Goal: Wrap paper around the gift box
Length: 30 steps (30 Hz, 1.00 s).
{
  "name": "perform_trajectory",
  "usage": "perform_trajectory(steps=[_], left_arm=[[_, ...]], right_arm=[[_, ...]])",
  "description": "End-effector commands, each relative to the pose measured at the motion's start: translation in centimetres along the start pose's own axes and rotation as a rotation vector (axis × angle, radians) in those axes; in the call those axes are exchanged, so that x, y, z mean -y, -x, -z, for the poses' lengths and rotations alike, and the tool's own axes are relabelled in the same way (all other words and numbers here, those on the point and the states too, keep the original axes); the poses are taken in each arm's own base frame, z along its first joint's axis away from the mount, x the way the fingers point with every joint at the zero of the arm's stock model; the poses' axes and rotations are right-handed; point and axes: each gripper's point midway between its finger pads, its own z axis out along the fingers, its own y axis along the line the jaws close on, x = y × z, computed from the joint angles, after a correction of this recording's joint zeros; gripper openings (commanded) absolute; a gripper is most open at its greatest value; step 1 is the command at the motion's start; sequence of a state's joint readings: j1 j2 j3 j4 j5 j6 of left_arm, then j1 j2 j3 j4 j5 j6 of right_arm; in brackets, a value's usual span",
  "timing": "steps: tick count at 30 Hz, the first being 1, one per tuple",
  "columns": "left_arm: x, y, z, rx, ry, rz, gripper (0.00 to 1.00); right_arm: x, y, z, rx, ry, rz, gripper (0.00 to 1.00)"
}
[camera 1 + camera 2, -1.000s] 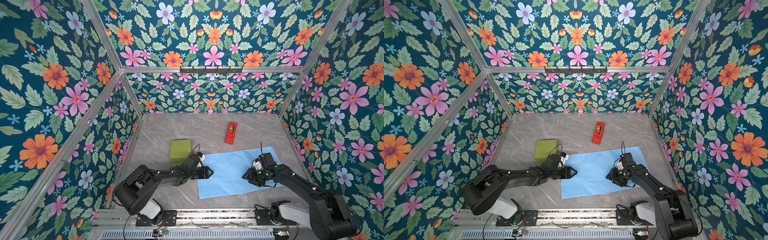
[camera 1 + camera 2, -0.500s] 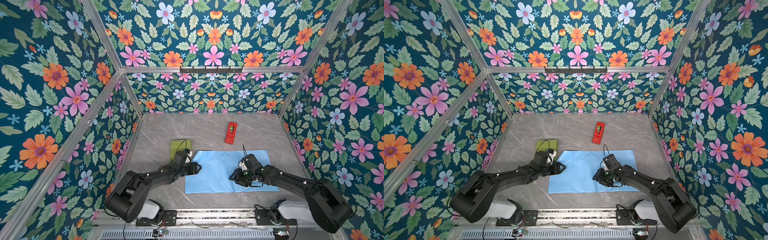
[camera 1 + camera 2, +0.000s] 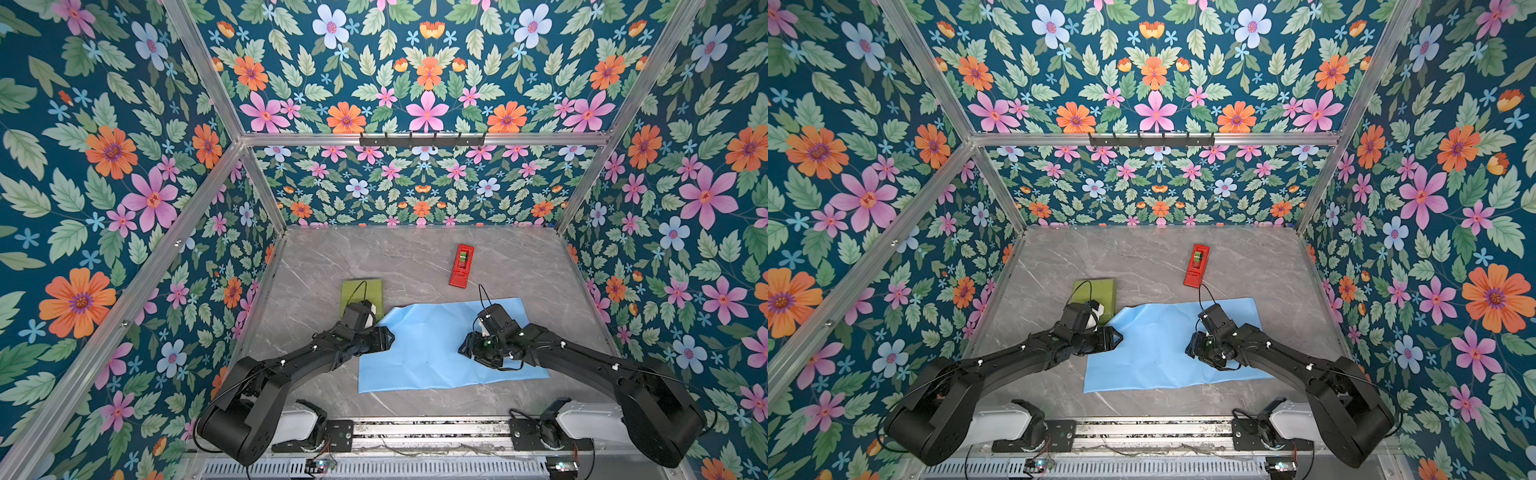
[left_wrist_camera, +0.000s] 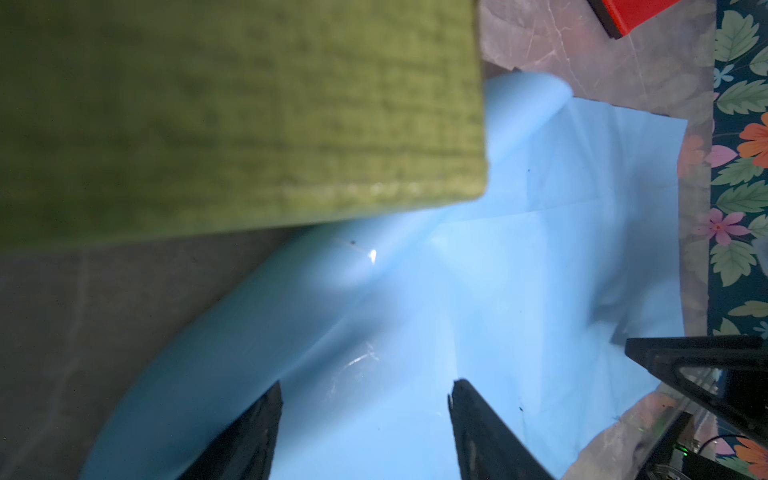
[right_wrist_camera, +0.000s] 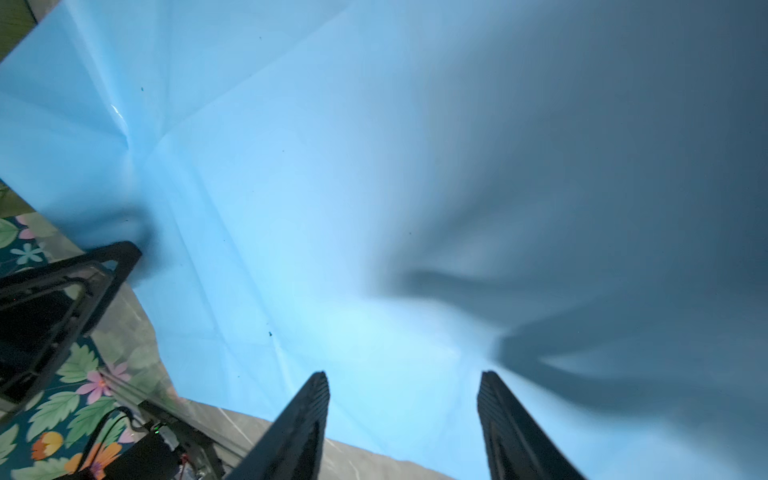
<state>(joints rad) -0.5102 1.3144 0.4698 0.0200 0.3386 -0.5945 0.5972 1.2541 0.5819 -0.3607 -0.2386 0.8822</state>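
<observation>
left gripper (image 4: 365, 386): jaws apart, empty, over paper (image 3: 428, 349) left edge | right gripper (image 5: 403, 376): jaws apart, empty, over paper's right half | gift box (image 3: 360, 293): desk (image 3: 374, 257) left side, paper's far-left corner meets it | paper: flat, desk front-centre

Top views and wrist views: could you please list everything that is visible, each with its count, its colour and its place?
box: one, olive green, left part of the table, partly hidden by the left wrist.
paper: one sheet, light blue, creased, near middle of the table, right of the box.
tape dispenser: one, red, beyond the paper, apart from it.
table: one, grey marble.
walls: teal with flowers, three sides.
hook rack: one, black, on the back frame bar.
left gripper: black, open, over the paper's left edge.
right gripper: black, open, over the paper's right half.
</observation>
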Motion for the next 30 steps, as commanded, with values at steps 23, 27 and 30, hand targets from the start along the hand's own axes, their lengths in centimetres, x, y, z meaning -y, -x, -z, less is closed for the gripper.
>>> perform_trajectory(steps=[23, 27, 30], left_arm=[[-6.8, 13.6, 10.7, 0.401, 0.199, 0.171, 0.97], [-5.1, 13.7, 7.4, 0.317, 0.036, 0.191, 0.93], [-4.0, 13.5, 6.0, 0.298, -0.013, 0.204, 0.90]], right_arm=[[-14.4, 4.8, 2.1, 0.071, 0.378, 0.284, 0.76], [-16.6, 6.8, 1.1, 0.096, 0.403, 0.278, 0.83], [-18.1, 8.1, 0.0, 0.091, 0.404, 0.285, 0.84]])
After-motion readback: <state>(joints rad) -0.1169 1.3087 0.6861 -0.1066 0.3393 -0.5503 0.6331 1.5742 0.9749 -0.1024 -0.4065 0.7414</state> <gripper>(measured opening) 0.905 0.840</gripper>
